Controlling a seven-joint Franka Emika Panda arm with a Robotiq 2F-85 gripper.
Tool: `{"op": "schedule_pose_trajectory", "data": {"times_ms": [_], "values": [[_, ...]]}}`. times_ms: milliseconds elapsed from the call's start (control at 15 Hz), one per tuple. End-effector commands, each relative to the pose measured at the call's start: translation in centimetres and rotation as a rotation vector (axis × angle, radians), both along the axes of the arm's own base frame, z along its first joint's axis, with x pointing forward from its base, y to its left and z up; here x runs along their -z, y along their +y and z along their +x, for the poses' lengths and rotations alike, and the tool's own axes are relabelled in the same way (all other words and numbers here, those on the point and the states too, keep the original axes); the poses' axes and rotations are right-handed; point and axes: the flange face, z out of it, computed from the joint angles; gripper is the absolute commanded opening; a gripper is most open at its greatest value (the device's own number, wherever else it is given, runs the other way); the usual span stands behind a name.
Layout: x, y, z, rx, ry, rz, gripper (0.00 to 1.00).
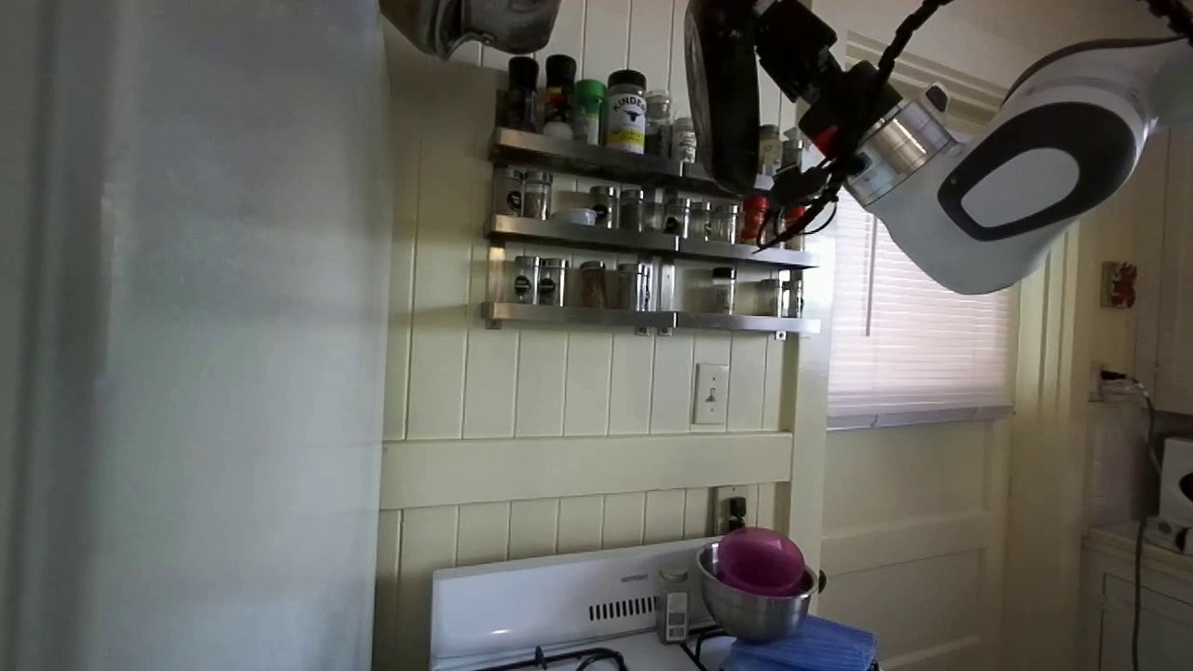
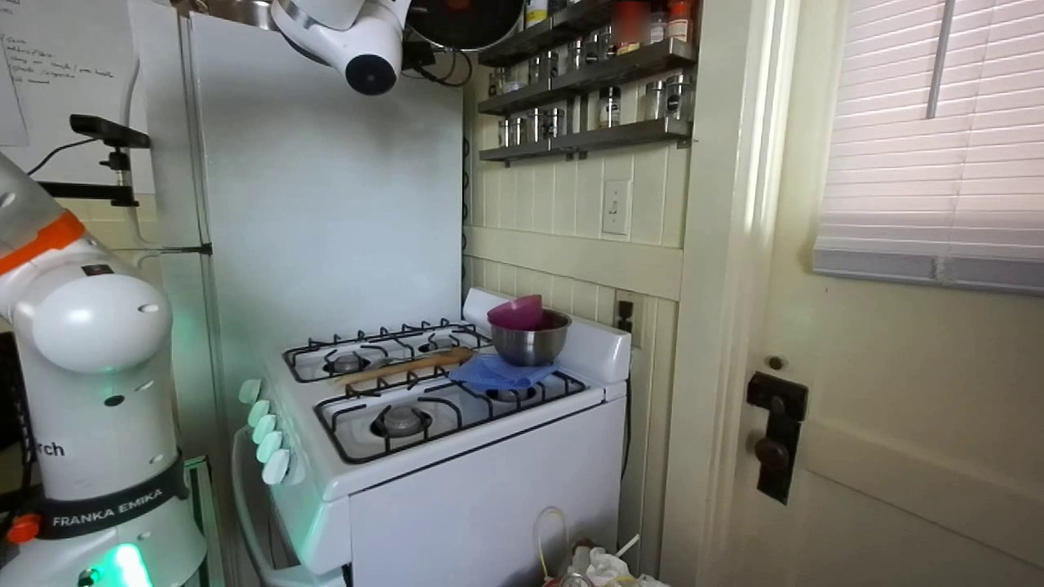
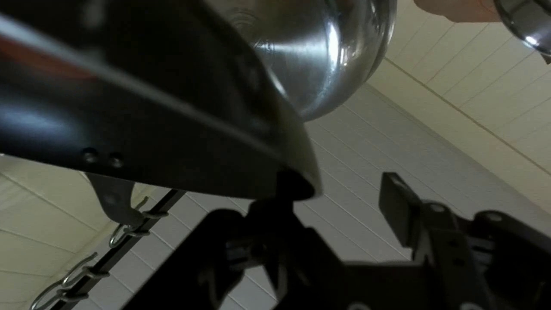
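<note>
Claw: spread; the wrist view gives you a wide gap between its two fingers.
Black frying pan: directly at the claw and nearest to it; the end of its rim overlaps the finger at the left of your wrist view. Whether they touch, you cannot tell from here.
Pan attitude: hanging steeply, seen nearly edge-on in an exterior view, in front of the spice shelves.
Pan handle: dark, shows below the two rivets and meets the hook rail.
Polished steel pan: just beyond the frying pan and partly covered by it in your wrist view.
Second steel vessel: upper right corner of that view, cut by the frame.
Gas stove: below the shelves; you see it in both exterior views.
On the stove: steel mixing bowl with a pink bowl tilted inside, resting on a blue cloth; wooden utensil near the cloth, across the burner grates.
</note>
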Motion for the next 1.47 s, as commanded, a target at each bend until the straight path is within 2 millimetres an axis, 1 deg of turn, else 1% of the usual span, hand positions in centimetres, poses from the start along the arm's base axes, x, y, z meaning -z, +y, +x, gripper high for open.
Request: {"op": "schedule_pose_trajectory", "data": {"times_ms": [0, 133, 200, 400, 533, 867, 1067, 1200, 1400], "values": [[-0.4, 0.4, -0.3, 0.009, -0.018, -0.004, 0.87], [-0.5, 0.5, -0.3, 0.031, -0.035, -0.018, 0.99], [-0.5, 0.5, -0.2, 0.067, -0.05, -0.054, 1.0], [-0.2, -0.2, 0.3, 0.161, -0.043, -0.086, 1.0], [-0.1, -0.2, 0.4, 0.193, -0.049, -0.117, 1.0], [0.6, -0.8, 0.9, 0.353, -0.112, -0.313, 1.0], [0.3, -1.8, 1.0, 0.453, -0.16, -0.403, 1.0], [-0.1, -2.1, 0.5, 0.504, -0.198, -0.474, 1.0], [-0.1, -2.8, -1.2, 0.547, -0.186, -0.577, 1.0]]}}
